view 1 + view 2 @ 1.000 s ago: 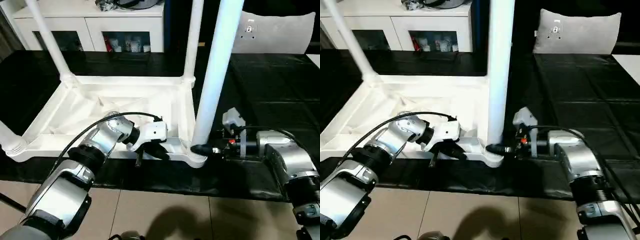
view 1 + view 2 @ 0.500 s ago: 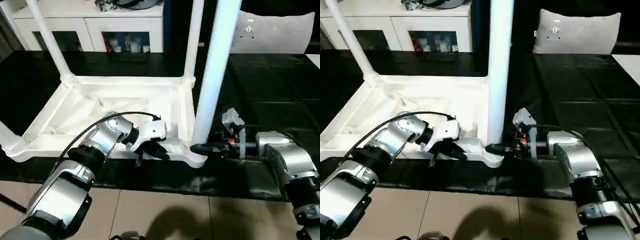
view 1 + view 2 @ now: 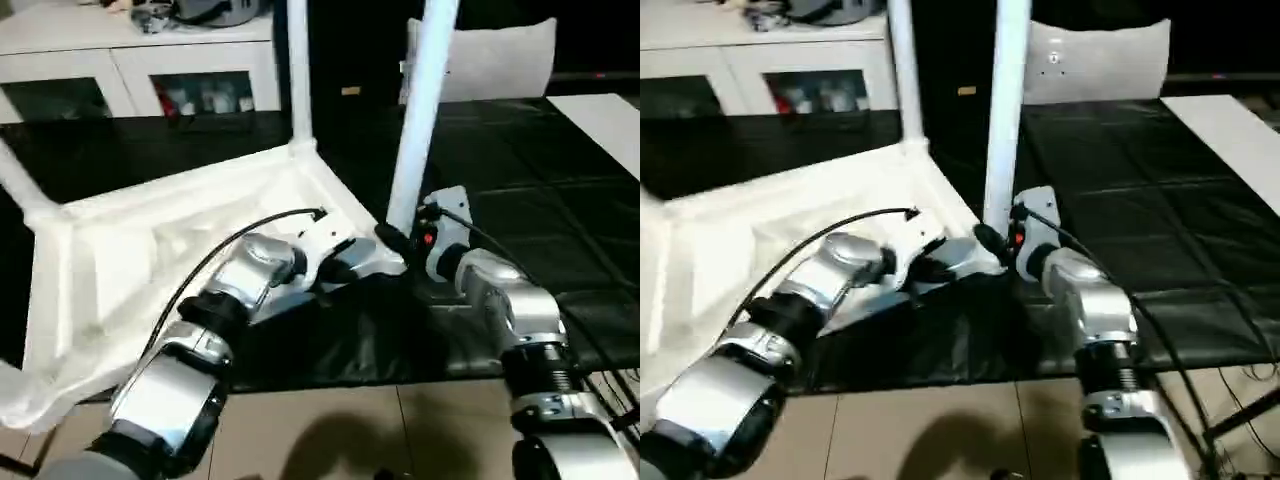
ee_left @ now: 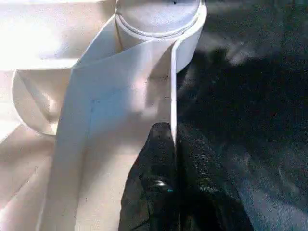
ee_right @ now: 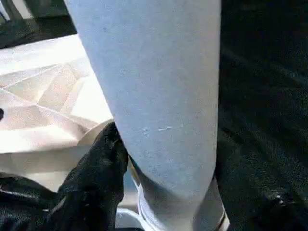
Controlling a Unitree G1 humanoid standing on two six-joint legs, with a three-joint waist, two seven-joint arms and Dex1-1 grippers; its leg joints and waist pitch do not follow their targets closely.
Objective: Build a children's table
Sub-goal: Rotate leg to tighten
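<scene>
The children's table top [image 3: 110, 250] lies upside down and askew on the black work table [image 3: 540, 180], ribbed underside up. My left gripper [image 3: 350, 262] is shut on its thin near rim [image 4: 171, 96], just short of a round corner socket [image 4: 159, 19]. A white leg [image 3: 420, 120] stands upright in that socket. My right gripper [image 3: 395, 240] closes around the base of this leg, one black finger [image 5: 96, 168] pressed against it. Another leg [image 3: 298, 70] rises from the far corner, and a third [image 3: 18, 180] at the left.
A white cabinet [image 3: 140, 60] stands behind the work table and a grey cushion [image 3: 490, 60] lies at the back right. The table top's near left corner [image 3: 25, 400] hangs over the front edge above the tiled floor [image 3: 330, 430].
The whole view has shifted. The table top has turned: its gripped corner went farther from me and its left end swung toward the front edge. Both grippers kept their places on it.
</scene>
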